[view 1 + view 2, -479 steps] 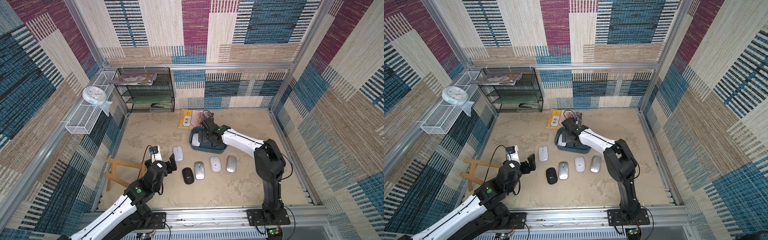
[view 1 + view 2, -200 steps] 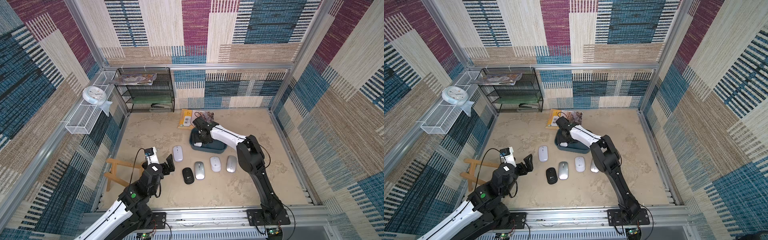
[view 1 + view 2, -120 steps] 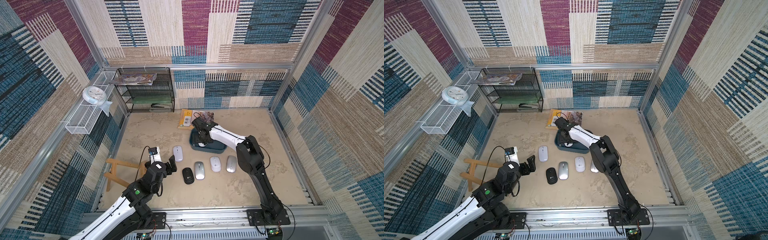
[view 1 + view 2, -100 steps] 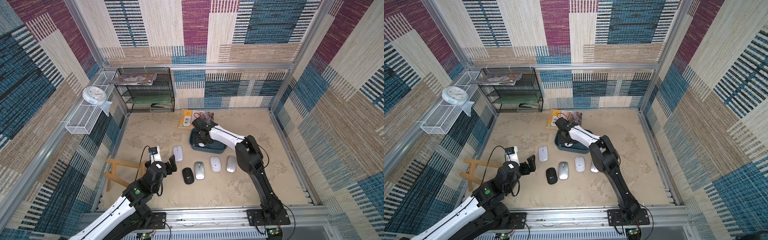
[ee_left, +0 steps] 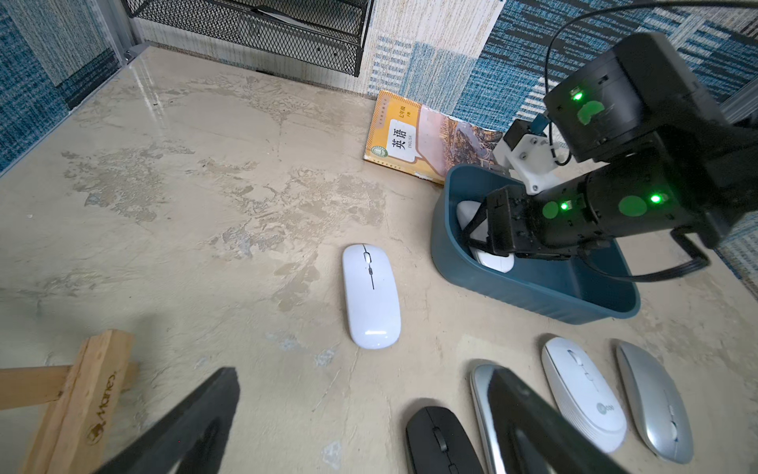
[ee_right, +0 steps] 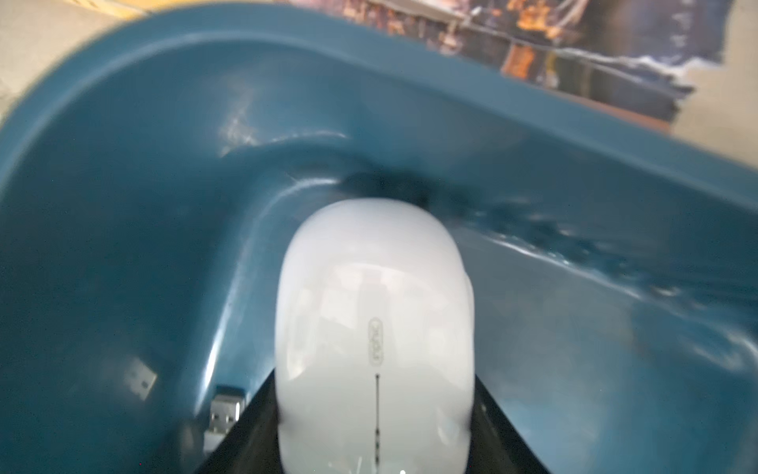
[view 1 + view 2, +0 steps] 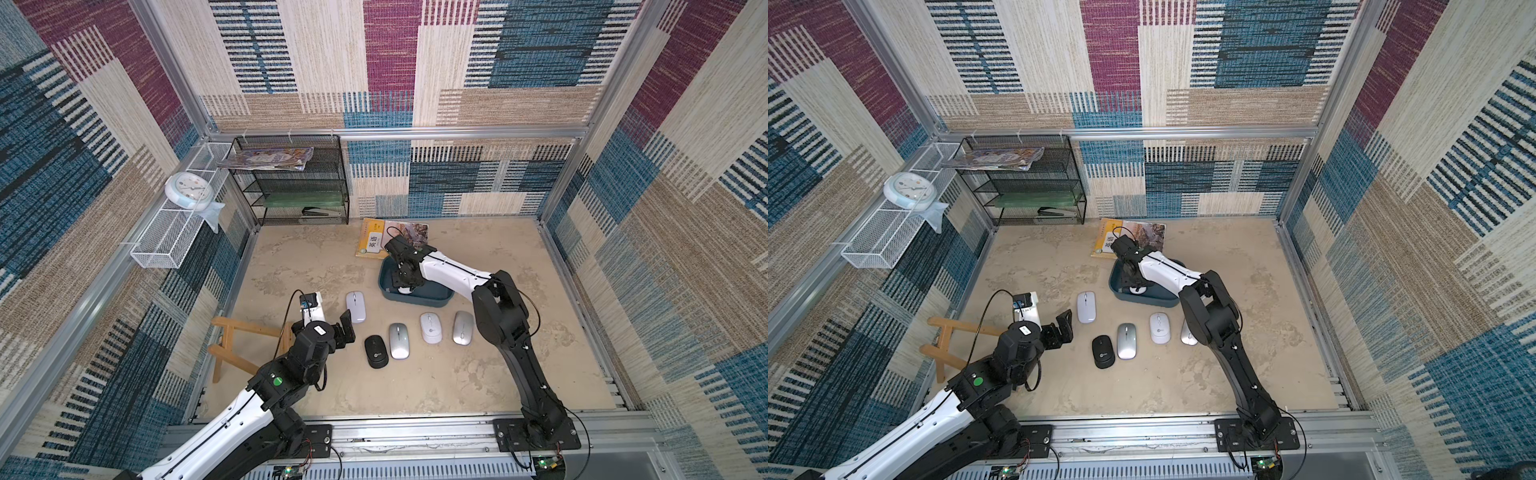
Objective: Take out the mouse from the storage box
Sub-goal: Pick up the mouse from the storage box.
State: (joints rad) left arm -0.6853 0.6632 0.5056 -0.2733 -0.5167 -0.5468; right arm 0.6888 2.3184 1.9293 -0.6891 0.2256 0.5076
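Patchwork woven panels in blue, maroon and tan enclose a mottled beige tabletop [image 7: 415,390]. Toward the back of it sits the dark teal storage box [image 7: 436,301], its far edge right against an English textbook [image 7: 372,243] that lies flat near the rear wall.

The right arm bends down into the box. The right gripper [image 6: 373,383] has a glossy white mouse [image 6: 369,287] between its two black fingers [image 6: 246,427]. The jaws are partly closed, one finger against each flank, gripping the mouse. It is inside the box, at the end nearer the black mesh shelf rack [image 7: 291,187], with its rounded end close to the box wall. A small metal piece on the box floor beside one finger looks like a USB receiver [image 6: 223,414], though that wrist view is blurred.

The left gripper [image 5: 363,381] hovers over the tabletop with its jaws spread wide and nothing between them. It is just beside a wooden stand [image 7: 237,340] that lies on the table's left side.

Five more mice lie on the table, none touching the box. A slim white mouse [image 7: 355,306] sits alone near the box's left end. In front of the box a black mouse [image 7: 376,351], a silver mouse [image 7: 399,340], a stubby white mouse [image 7: 431,328] and a second silver mouse [image 7: 462,327] lie side by side in a loose row.

The shelf rack stands in the back left corner with a magazine [image 7: 266,158] on top. A white wire basket [image 7: 166,243] hangs on the left wall, and a round white clock [image 7: 188,194] rests on it.
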